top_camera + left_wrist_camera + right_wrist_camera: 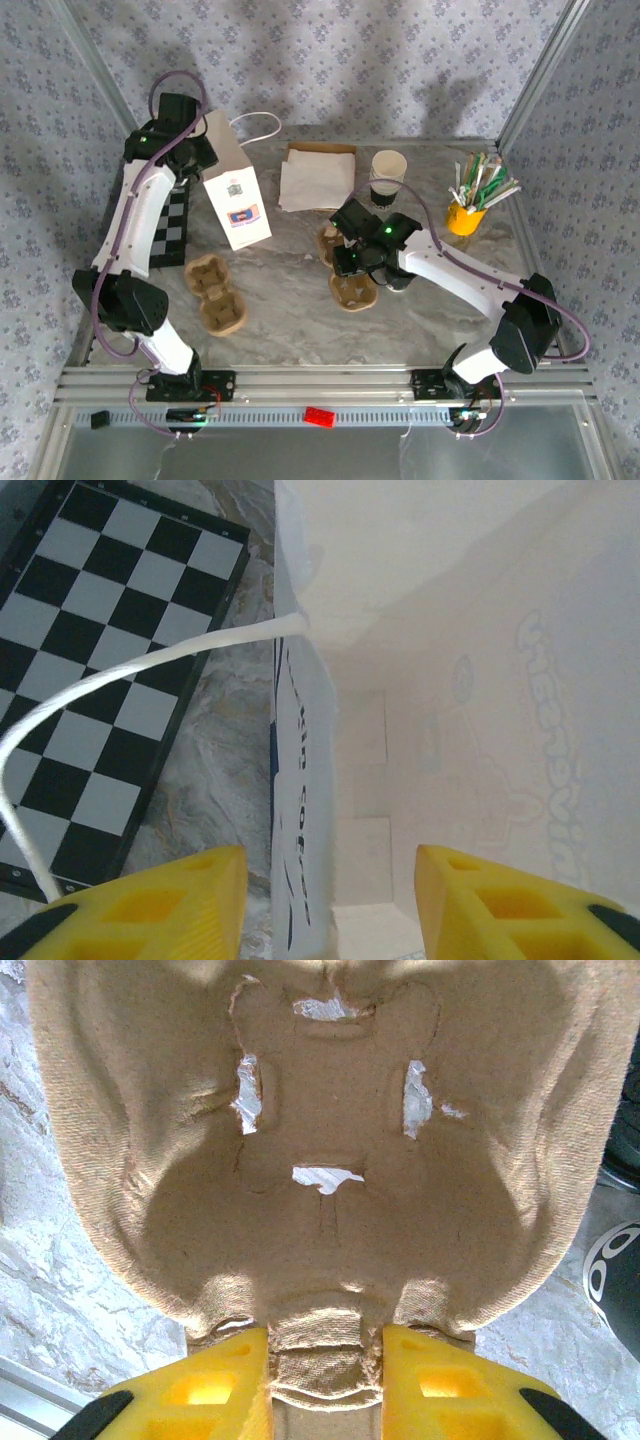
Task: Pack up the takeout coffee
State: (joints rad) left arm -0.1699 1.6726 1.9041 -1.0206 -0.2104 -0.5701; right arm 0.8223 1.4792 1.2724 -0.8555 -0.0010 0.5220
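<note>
The takeout coffee stands at the back middle. A tall white paper bag (238, 205) stands open at the back left. My left gripper (198, 152) sits at its mouth and is open. In the left wrist view the left gripper (330, 880) straddles the bag's side wall (300, 810), with one finger outside and one inside the bag (480, 680). My right gripper (350, 262) is at mid-table. It is shut on the middle ridge of a brown pulp cup carrier (355, 293). The right wrist view has the right gripper (325, 1360) pinching that ridge of the carrier (320, 1110).
A second pulp carrier (215, 292) lies front left. A checkerboard (170, 232) lies left of the bag. Napkins (318, 178), the lidless cream coffee cup (388, 168) and a yellow cup of stirrers (468, 212) stand at the back. A black round lid (615, 1270) lies right of the held carrier.
</note>
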